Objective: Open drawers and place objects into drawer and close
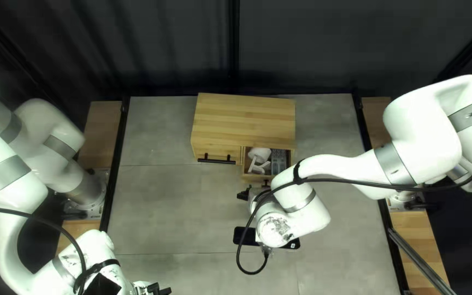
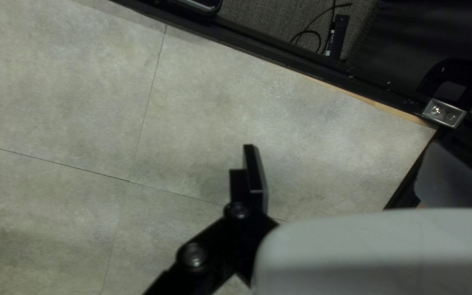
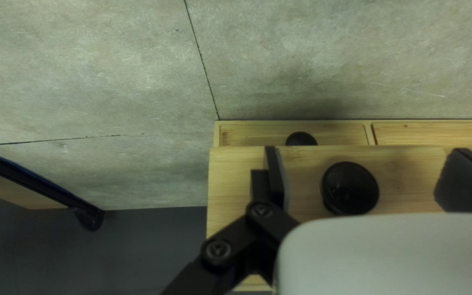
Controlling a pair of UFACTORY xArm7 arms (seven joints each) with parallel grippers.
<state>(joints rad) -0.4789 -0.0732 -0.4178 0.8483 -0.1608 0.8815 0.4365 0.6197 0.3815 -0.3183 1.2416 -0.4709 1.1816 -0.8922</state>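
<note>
You have the cabinet (image 1: 241, 117) near the table's far edge, with its drawer (image 1: 255, 177) pulled out at the side toward your right arm. Inside that drawer, a white thing (image 1: 259, 155) lies beside a grey thing (image 1: 279, 162); you can't make out exactly what either one is. A black handle (image 1: 216, 160) runs across the cabinet's front beside the open drawer. Your right gripper (image 1: 253, 192) is just in front of the drawer, partly hidden by its own arm. In the right wrist view its claw is spread, with a round black knob (image 3: 349, 188) between the two fingers and a gap on each side, so it is pinching nothing. That knob sits on a wooden front, and part of a second knob (image 3: 301, 139) shows past the wood's edge. On the table (image 1: 181, 213), a dark flat thing (image 1: 241, 236) lies partly under the right arm in the top left view, and the arm covers its middle. Your left gripper (image 1: 159, 289) is well apart from the cabinet, at the bottom of the top left view. Its claw is spread too, with only bare table seen between its fingers in the left wrist view. Ahead of it, beyond the black table rail (image 2: 290, 60), you can see a thin cable (image 2: 307, 33) and a metal bracket (image 2: 443, 113).
</note>
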